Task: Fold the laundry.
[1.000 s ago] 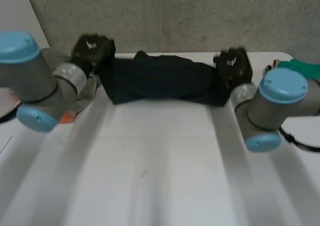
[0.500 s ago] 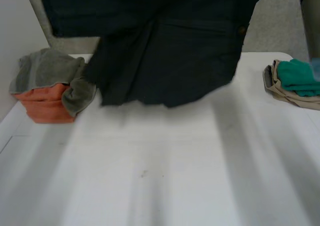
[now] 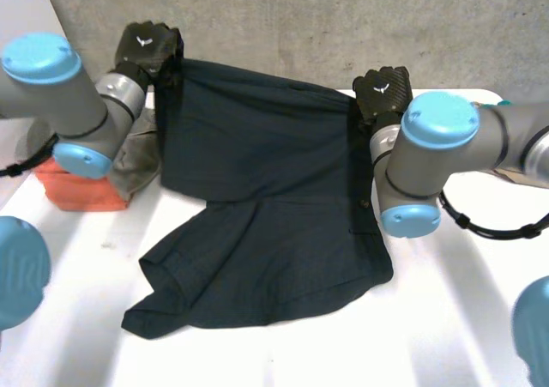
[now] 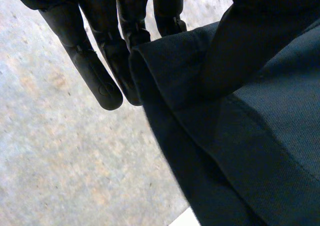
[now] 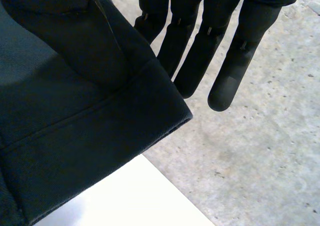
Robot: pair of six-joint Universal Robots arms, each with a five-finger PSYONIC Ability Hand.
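Note:
A dark navy garment (image 3: 257, 190), shorts by the look of it, hangs from both hands at the far side of the white table (image 3: 455, 318). Its lower half lies spread on the table toward me. My left hand (image 3: 147, 48) holds the far left corner. In the left wrist view the thumb presses the hem (image 4: 235, 110) against straight fingers (image 4: 95, 70). My right hand (image 3: 383, 93) holds the far right corner, and there too the cloth (image 5: 75, 136) is pinched between thumb and straight fingers (image 5: 225, 60).
A pile of orange cloth (image 3: 77, 194) with grey cloth (image 3: 133, 160) on it sits at the table's left edge, partly behind my left arm. A concrete wall (image 3: 300, 18) runs behind the table. Both arms flank the garment.
The garment was bunched between the hands at the far edge, then swung up high. Now it hangs opened out, its lower half laid on the table toward me.

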